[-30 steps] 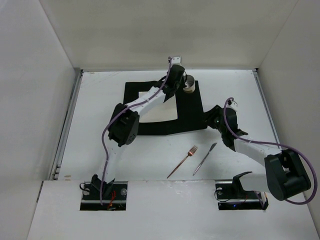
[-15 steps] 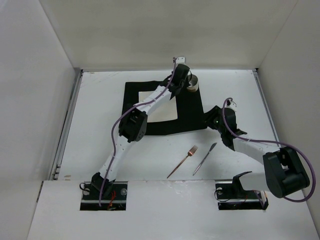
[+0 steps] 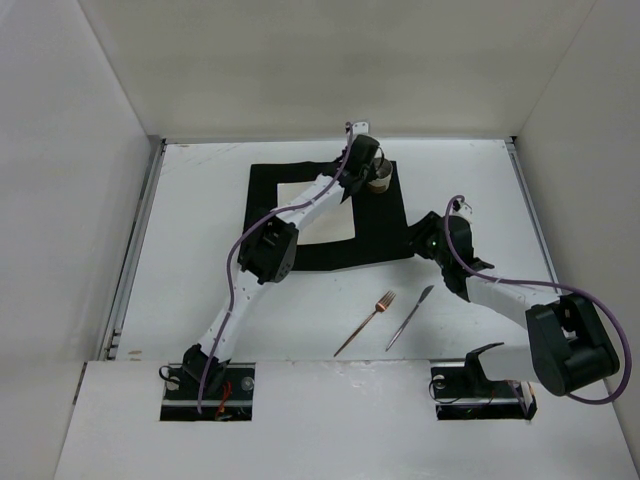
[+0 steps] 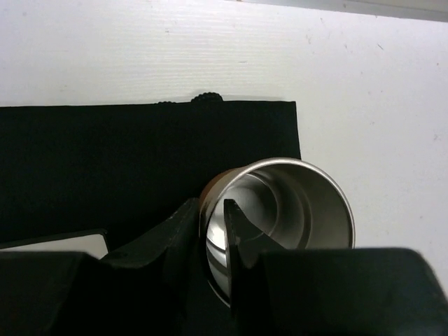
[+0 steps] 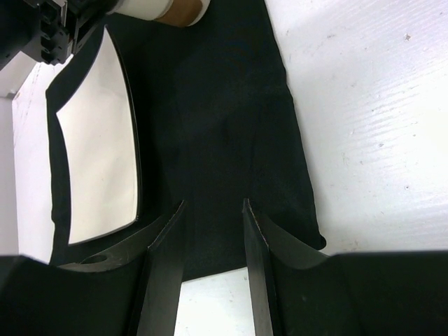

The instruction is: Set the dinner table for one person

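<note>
A steel cup (image 3: 379, 181) with a brown outer wall stands at the far right corner of the black cloth mat (image 3: 382, 225). My left gripper (image 3: 366, 166) is opening around its rim. In the left wrist view one finger is inside the cup (image 4: 301, 203) and one outside, with the left gripper (image 4: 212, 210) no longer pinching the wall. A white square plate (image 3: 335, 228) lies on the mat, partly under my left arm. My right gripper (image 3: 428, 238) is open and empty over the mat's near right corner (image 5: 210, 105). The dinner table (image 3: 200, 240) is the white surface.
A copper fork (image 3: 367, 322) and a steel knife (image 3: 410, 317) lie side by side on the table in front of the mat. White walls edge the table on three sides. The plate (image 5: 98, 140) and cup (image 5: 164, 8) show in the right wrist view.
My left gripper has carried the cup slightly right, then back toward me, over the mat's far right corner. The right arm has barely moved.
</note>
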Action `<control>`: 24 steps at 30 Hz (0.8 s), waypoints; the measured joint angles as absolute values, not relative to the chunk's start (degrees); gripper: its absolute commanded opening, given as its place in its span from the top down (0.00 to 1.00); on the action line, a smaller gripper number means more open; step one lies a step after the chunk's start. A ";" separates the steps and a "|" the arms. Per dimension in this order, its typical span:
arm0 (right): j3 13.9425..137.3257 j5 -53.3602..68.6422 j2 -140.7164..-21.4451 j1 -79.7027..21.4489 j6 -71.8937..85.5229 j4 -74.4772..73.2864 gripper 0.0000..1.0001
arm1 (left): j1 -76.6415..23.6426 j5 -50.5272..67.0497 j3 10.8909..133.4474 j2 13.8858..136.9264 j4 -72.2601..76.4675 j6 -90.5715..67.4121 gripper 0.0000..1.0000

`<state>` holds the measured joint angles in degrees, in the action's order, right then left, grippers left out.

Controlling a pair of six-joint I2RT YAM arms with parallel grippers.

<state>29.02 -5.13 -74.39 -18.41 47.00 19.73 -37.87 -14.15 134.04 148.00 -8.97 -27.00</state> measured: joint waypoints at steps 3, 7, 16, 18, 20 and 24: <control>29.02 -5.04 -74.39 -18.41 47.00 19.70 0.57 | -38.02 -14.85 134.04 148.03 -8.80 -26.92 0.70; 29.02 -4.93 -74.39 -18.41 47.00 19.73 0.57 | -38.28 -15.42 134.04 148.03 -8.21 -26.87 0.63; 29.02 -4.93 -74.28 -18.41 47.00 19.75 0.57 | -39.38 -14.11 125.91 144.03 -2.15 -24.45 0.51; 29.02 -4.93 -74.28 -18.41 47.03 19.73 0.57 | -39.81 -13.37 122.19 140.27 -1.32 -22.48 0.50; 29.02 -4.93 -74.28 -18.41 47.05 19.75 0.57 | -40.49 -12.49 117.45 134.32 0.62 -19.86 0.49; 29.02 -4.93 -74.28 -18.41 47.22 19.75 0.57 | -42.22 -11.57 102.72 115.48 6.92 -15.84 0.56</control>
